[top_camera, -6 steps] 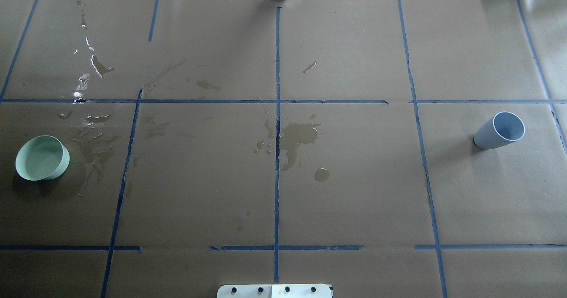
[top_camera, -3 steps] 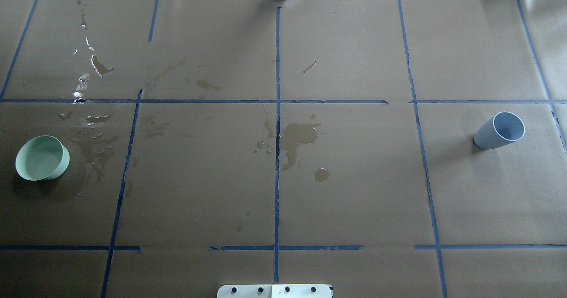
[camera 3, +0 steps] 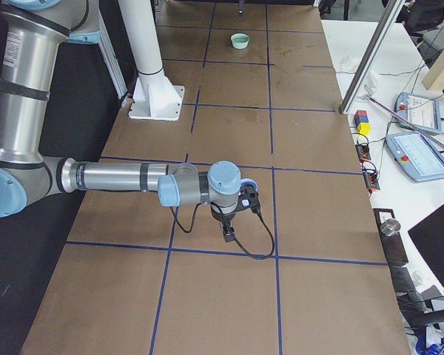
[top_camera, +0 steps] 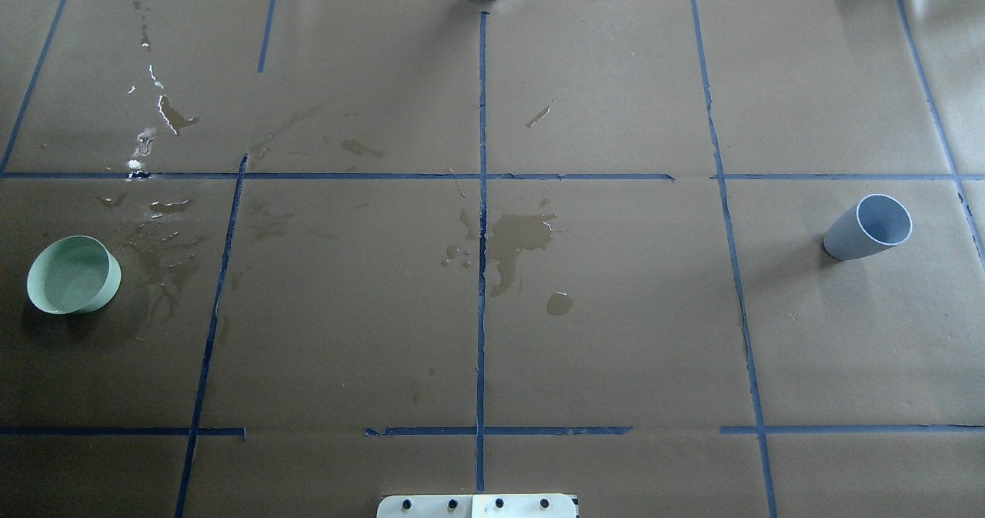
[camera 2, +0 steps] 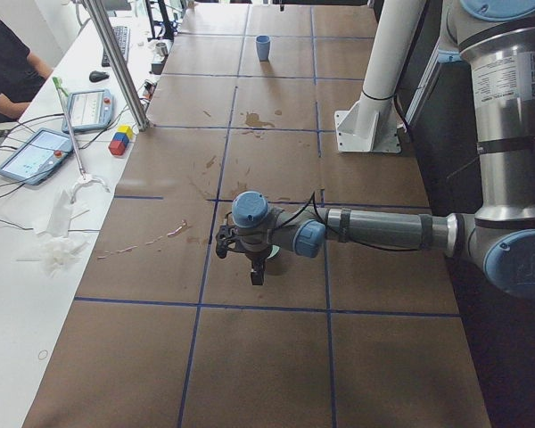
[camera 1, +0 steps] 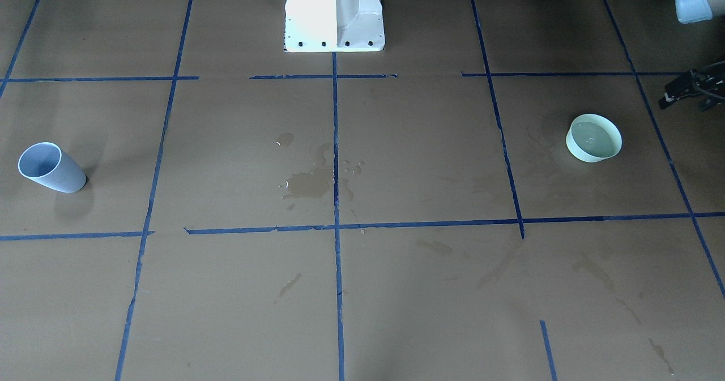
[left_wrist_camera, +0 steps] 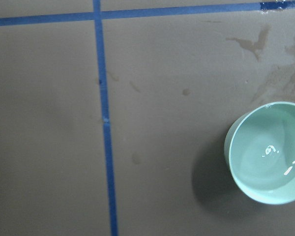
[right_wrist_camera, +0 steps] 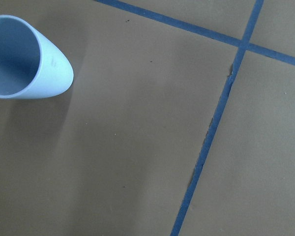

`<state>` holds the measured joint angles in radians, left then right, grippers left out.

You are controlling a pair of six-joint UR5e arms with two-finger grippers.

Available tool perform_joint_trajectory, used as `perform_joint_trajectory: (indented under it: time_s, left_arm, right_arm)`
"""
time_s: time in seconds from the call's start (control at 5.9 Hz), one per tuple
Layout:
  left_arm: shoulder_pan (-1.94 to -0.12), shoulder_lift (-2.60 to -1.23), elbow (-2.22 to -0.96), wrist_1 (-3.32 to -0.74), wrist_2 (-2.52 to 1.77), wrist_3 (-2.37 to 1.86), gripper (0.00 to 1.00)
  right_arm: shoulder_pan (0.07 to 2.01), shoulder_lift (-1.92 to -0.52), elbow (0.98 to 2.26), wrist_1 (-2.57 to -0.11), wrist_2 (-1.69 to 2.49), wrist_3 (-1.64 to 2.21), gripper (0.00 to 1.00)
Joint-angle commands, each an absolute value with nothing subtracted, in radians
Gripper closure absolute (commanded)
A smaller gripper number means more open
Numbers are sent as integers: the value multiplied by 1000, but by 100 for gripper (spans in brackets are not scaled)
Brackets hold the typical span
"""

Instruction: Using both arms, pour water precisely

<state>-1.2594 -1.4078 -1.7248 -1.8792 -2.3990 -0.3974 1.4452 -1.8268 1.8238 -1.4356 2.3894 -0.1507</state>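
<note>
Two vessels: pale green round shallow bowl (top_camera: pixel 114 278) at mid left of the overhead view; blue-grey tapered plastic cup (top_camera: pixel 868 228) at mid right, upright, mouth open. They stand well apart.
Water: glossy sheen with small white glints inside the green bowl (left_wrist_camera: pixel 270 157). Bowl sits at lower right of the left wrist view.
Spill: wet spilled puddle (top_camera: pixel 519 237) at frame centre, touching the middle tape line; more wet streaks just beside the bowl and in the upper left.
Left arm: silver-grey tube arm (camera 2: pixel 383 232) reaches from right edge to mid frame in the left side view, above the paper.
Left gripper: black left gripper (camera 2: pixel 257 278) points down, holds nothing; fingers spread wide.
Right arm: silver-grey right arm (camera 3: pixel 111 177) reaches from left edge to mid frame in the right side view.
Right gripper: black right gripper (camera 3: pixel 228 235) points down, nothing in it; fingers spread wide.
Cup in right wrist view: upper left corner.
Surface: brown paper table cover (top_camera: pixel 616 333) with dark blue tape lines (top_camera: pixel 482 102) in a grid.
Base: white bolted pedestal (camera 1: pixel 334 13) at top centre of the front-facing view.
</note>
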Motion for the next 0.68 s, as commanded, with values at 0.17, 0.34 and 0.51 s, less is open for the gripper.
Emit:
perform_joint_trajectory:
  time_s: [0.17,0.34,0.51]
  left_arm:
    - [-1135,-1512,-1589,-1996,-2402,-552,2]
    - [-1128,-1513,-1586,-1994,-2404,-552,7]
    - [-1111,-1505,-1580,-1996,-2404,-549,12]
  right_arm:
    - [1445,-1825,1812,-1436,2390,-149,0]
    - [1445,-1822,1796,-1436,2384,-152,0]
    - [1445,-1821,1793,-1434,2387,-150,0]
